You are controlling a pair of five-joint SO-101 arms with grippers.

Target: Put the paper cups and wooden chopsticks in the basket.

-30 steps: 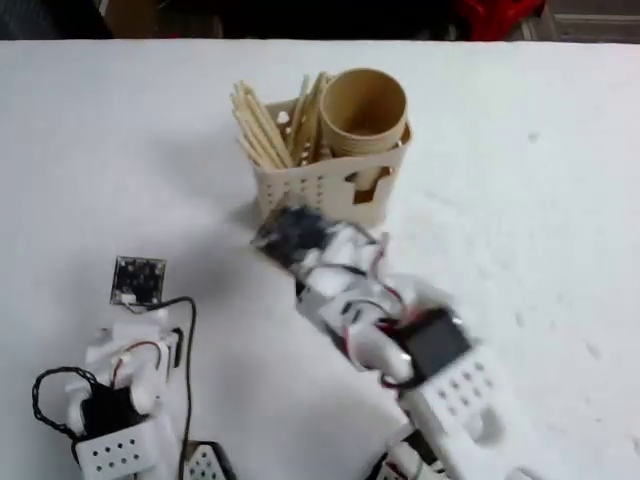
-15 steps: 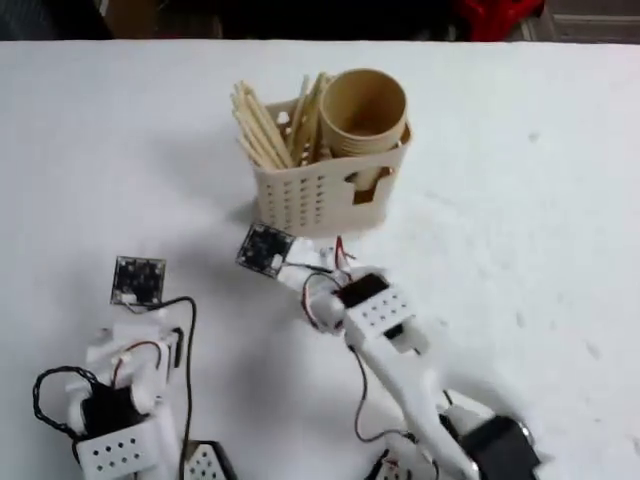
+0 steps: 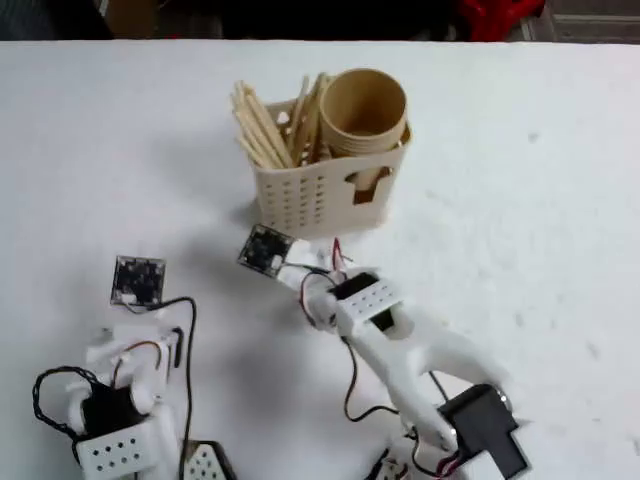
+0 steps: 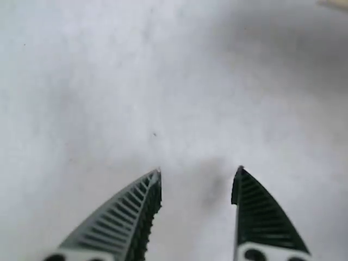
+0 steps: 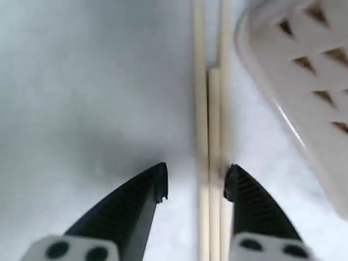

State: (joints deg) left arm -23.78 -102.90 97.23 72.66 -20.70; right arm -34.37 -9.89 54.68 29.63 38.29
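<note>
A cream perforated basket [image 3: 325, 190] stands at the table's middle back. It holds stacked brown paper cups [image 3: 362, 108] and a bundle of wooden chopsticks [image 3: 265, 125] leaning to its left. In the right wrist view a few more chopsticks [image 5: 209, 109] lie flat on the table beside the basket wall [image 5: 304, 81]. My right gripper [image 5: 196, 176] is open just above them, the sticks running between its fingertips and close against one. The right arm [image 3: 365, 305] ends at the basket's front left corner. My left gripper [image 4: 198, 171] is open over bare table.
The left arm [image 3: 125, 390] sits folded at the front left with its cable looped beside it. White table [image 3: 520, 200] stretches wide to the right of the basket and to the far left. A dark strip runs along the back edge.
The right arm shifted a little at the basket's front, bringing its wrist to the basket's front left corner, then settled there. The left arm has kept still.
</note>
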